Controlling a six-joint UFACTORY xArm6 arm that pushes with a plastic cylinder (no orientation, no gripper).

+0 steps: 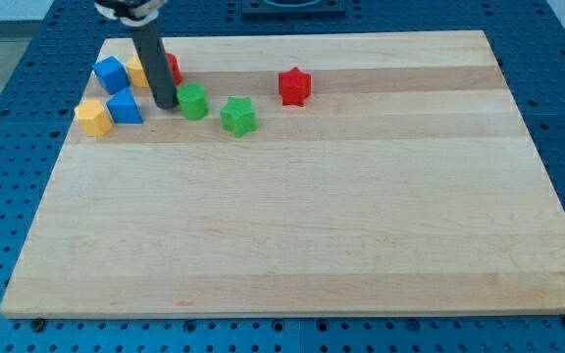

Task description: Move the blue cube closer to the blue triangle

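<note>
At the view's upper left, on the pale wooden board (292, 196), a cluster of small coloured blocks, listed in turn.

Item: blue cube (111, 74), nearest the board's top-left corner.
Item: blue triangle (125, 108), wedge-like, just below and slightly right of the cube; the two sit near each other with a narrow gap, apparently not touching.
Item: yellow block (93, 117), touching or just beside the triangle's left side; its shape looks faceted but is hard to settle.
Item: second yellow block (137, 72), largely hidden behind the rod, shape not readable.
Item: red block (172, 69), partly hidden behind the rod at its right.
Item: green block (193, 101), rounded, just right of the rod's lower end.
Item: green star (237, 116), further right and lower.
Item: red star (294, 86), well apart, toward the top centre.

Tool: dark straight rod, no jaws to open or close, so it holds nothing. My tip (164, 105) rests on the board between the blue triangle and the green block, below and right of the blue cube and not in contact with it.

Progress, as a judgement: the cube already lies close to the triangle; only a short nudge down the view remains, and the tip would need to come round to the cube's upper side first.

Surface: light planked wood, clean, resting on a blue perforated table (8, 147) that frames it on all sides.
</note>
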